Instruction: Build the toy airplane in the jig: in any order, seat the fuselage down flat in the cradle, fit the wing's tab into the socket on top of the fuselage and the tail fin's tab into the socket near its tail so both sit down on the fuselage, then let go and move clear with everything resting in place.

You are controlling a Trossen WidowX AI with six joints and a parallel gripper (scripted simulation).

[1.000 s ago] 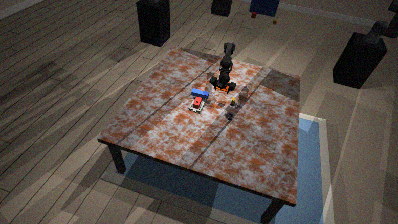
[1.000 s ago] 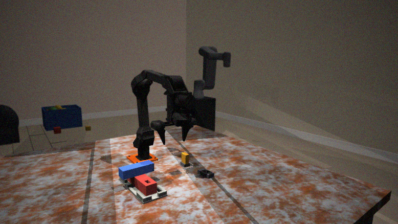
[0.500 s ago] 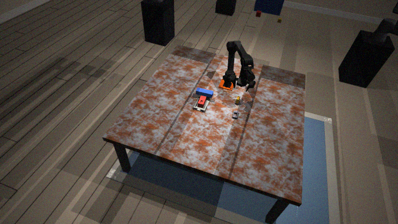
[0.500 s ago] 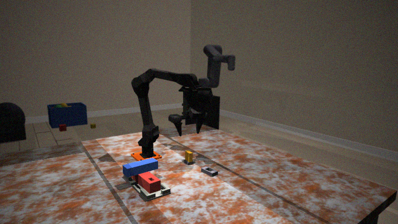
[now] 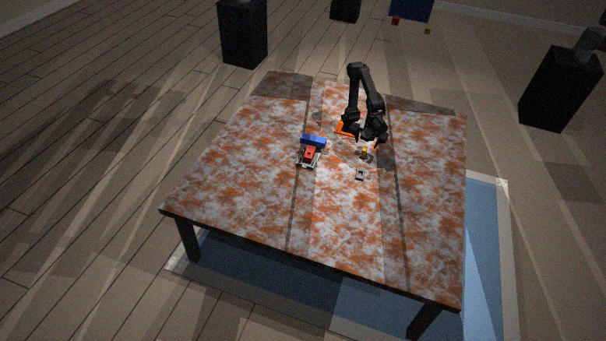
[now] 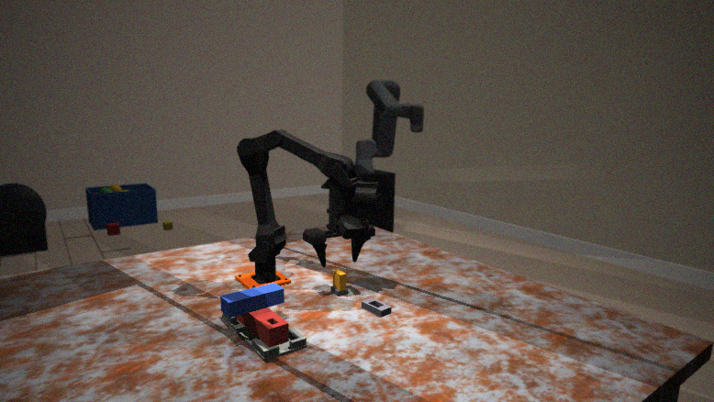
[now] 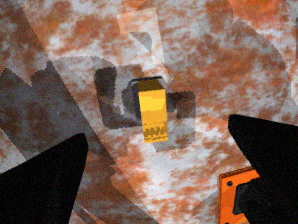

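Note:
The red fuselage (image 5: 311, 149) (image 6: 279, 335) lies in the pale cradle (image 5: 306, 167) (image 6: 296, 343), its small tail socket open on top. The blue wing (image 5: 312, 140) (image 6: 251, 299) lies across the fuselage at the end nearer the arm's base; its tab is hidden. The yellow tail fin (image 5: 364, 152) (image 6: 340, 281) (image 7: 153, 107) stands upright in a small dark holder, apart from the cradle. My gripper (image 5: 366, 142) (image 6: 339, 262) (image 7: 158, 127) is open and empty above the fin, which shows between the two fingers in the wrist view.
An empty grey holder (image 5: 356, 177) (image 6: 384, 312) with a rectangular opening lies near the fin, on the side away from the arm. The orange base plate (image 5: 339, 128) (image 6: 243, 280) (image 7: 226, 200) is behind the cradle and fin. The table's edges are far from these parts.

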